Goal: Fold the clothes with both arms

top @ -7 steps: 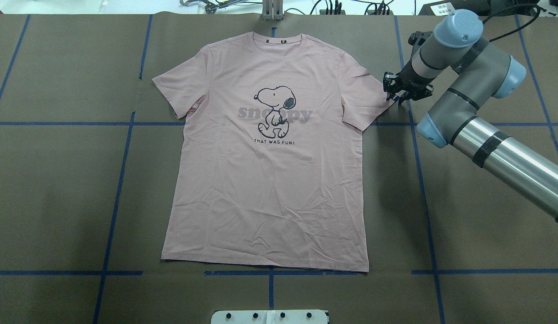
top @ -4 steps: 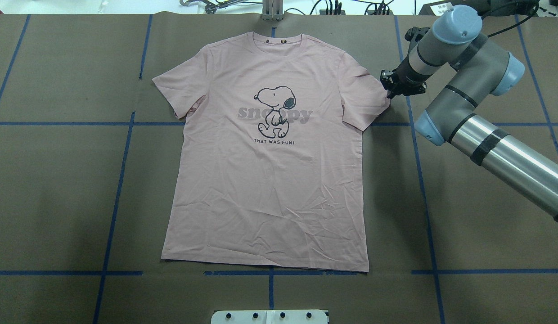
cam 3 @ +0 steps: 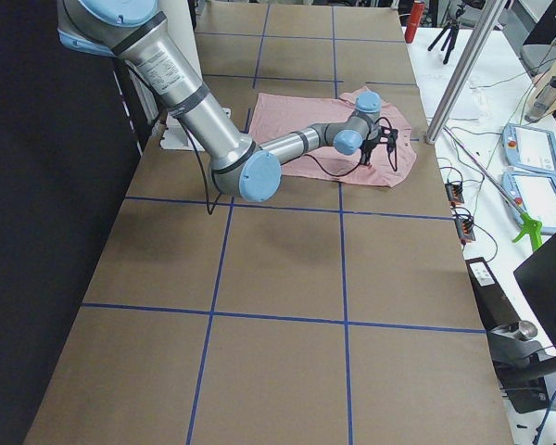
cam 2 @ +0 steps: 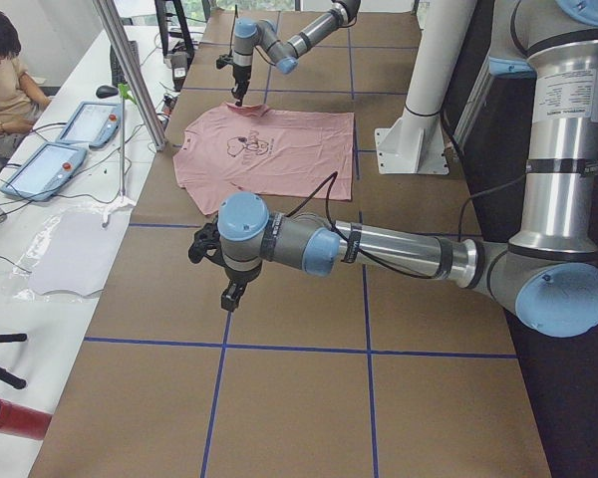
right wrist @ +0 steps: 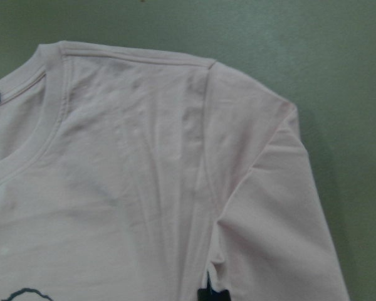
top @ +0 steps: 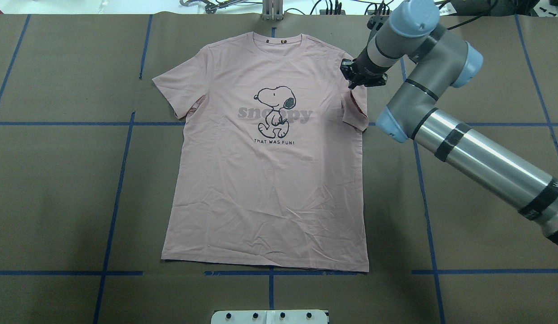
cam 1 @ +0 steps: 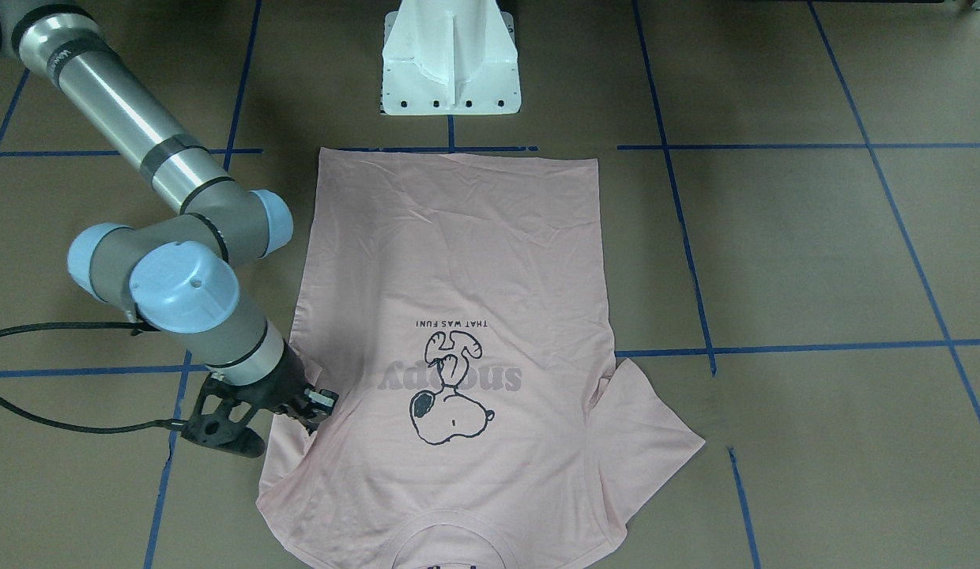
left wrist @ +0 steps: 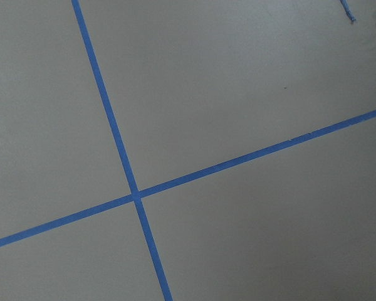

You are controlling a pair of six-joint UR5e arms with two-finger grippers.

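The right gripper (top: 356, 84) was closed down to a pinch on the hem of the T-shirt's (top: 265, 189) left sleeve (top: 355, 110). It held that cloth doubled inward toward the shoulder seam. In the right wrist view one black fingertip (right wrist: 212, 295) showed where the gathered folds met. The left gripper (cam 2: 230, 295) hung above bare paper well off the T-shirt's right side. It appeared only in the exterior left view, so whether its jaws were spread or together could not be told.

The T-shirt lay print up and flat on the table (top: 58, 202). The table was covered in brown paper and crossed by blue tape lines (top: 120, 180). The T-shirt's right sleeve (top: 173, 87) was spread flat. A white pedestal (cam 1: 450, 59) stood just beyond the T-shirt's hem. Past its collar ran a white bench with tablets (cam 2: 90, 121) and a seated person (cam 2: 5, 70).

Counted: one T-shirt, two arms, two grippers, one pedestal, two tablets, one person.
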